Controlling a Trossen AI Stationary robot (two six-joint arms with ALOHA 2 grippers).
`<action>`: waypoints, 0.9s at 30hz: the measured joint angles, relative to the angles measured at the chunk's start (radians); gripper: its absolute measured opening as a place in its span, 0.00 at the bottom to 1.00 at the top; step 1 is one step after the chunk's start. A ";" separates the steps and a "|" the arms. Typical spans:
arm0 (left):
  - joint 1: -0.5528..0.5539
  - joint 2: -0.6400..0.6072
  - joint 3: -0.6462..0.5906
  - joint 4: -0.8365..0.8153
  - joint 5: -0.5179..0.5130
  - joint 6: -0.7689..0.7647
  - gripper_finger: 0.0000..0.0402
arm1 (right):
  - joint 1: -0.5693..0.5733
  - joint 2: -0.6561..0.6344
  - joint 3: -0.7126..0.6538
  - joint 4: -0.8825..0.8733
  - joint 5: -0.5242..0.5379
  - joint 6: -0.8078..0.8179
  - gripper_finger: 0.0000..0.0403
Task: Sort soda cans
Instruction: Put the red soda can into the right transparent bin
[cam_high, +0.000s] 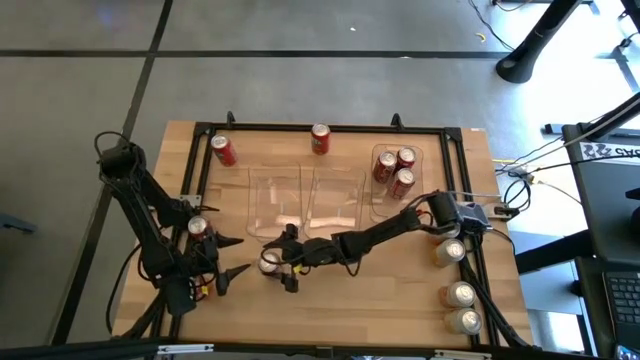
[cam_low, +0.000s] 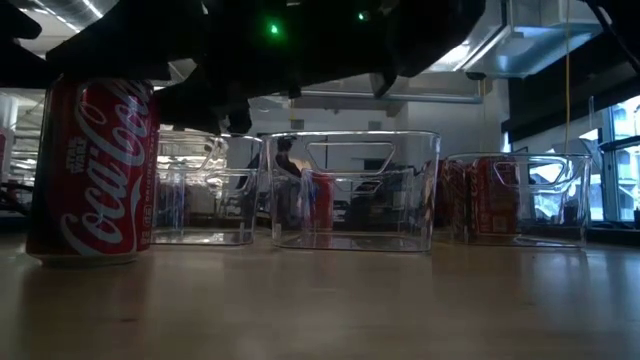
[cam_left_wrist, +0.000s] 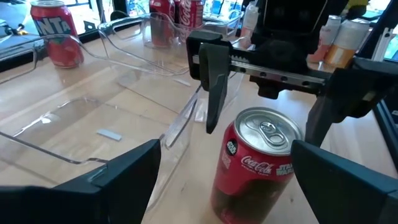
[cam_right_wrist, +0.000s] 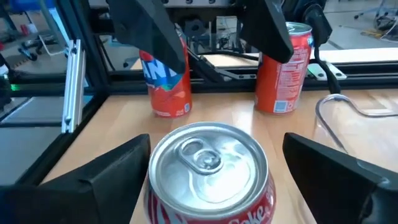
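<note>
right pincer (cam_high: 283, 262) open astride a red can (cam_high: 269, 262) at six o'clock; next, clamp and lift. left pincer (cam_high: 232, 256) open nearby.

Crowded centre, open front edge

The red can (cam_high: 270, 262) sits boxed between the left gripper (cam_high: 228, 258) and right gripper (cam_high: 289, 258), both with jaws spread; clear bins (cam_high: 305, 200) block behind, while bare bench (cam_high: 350, 310) in front lies free.
</note>
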 joint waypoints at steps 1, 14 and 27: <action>0.000 0.000 0.000 0.000 0.000 0.000 0.86 | 0.000 0.002 0.000 0.006 0.001 -0.002 0.91; 0.000 0.002 0.000 0.000 0.000 0.004 0.86 | 0.002 0.004 -0.001 0.023 -0.012 -0.009 0.91; 0.000 0.002 0.000 0.000 0.000 0.004 0.86 | 0.029 0.006 -0.002 0.025 -0.043 -0.039 0.91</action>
